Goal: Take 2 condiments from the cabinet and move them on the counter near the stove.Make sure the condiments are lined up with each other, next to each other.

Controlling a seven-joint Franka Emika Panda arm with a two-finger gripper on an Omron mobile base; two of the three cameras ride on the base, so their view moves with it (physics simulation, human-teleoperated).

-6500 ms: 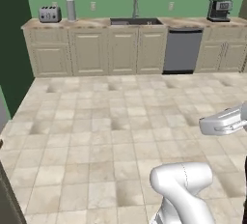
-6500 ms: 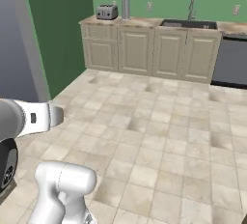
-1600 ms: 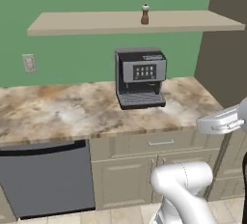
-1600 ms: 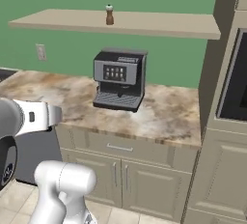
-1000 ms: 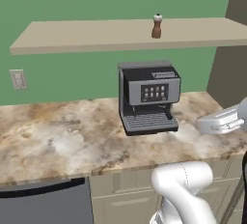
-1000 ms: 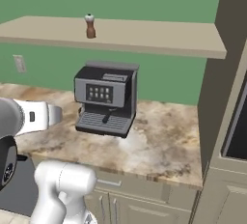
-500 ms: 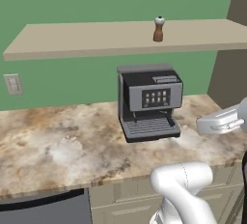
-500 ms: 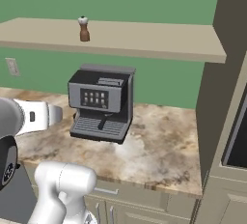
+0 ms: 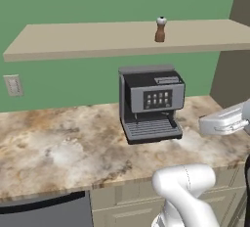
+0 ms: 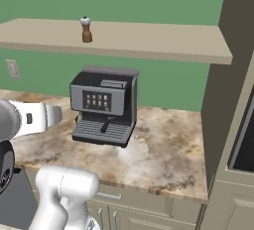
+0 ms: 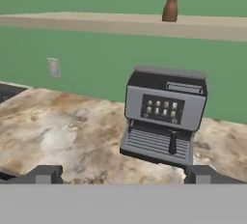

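The shaker (image 9: 160,29) stands upright on the shelf (image 9: 88,37), alone, well above the coffee machine (image 9: 151,102) and a little to its right as I look from the left base view; in the right base view it sits toward the shelf's left part, above the machine's left side. No blue jar is to be seen on the stretch of shelf in front of me. The gripper (image 11: 123,174) is held well above the counter, near the shelf's height, its fingers (image 11: 44,174) spread as wide as they go and holding nothing. The task looks barely begun to me: neither condiment has been picked up, and the stove is out of view. The risks from here, as I judge them: the shaker is slim and tall, so a finger that brushes it on the way in could tip it over or roll it off the shelf. The arm must reach over the shelf's front edge, and coming in too low could knock the board or the coffee machine's top. A grip taken too high, on the pale cap, might let it slip or swing. The second condiment also needs finding, perhaps farther along the shelf.
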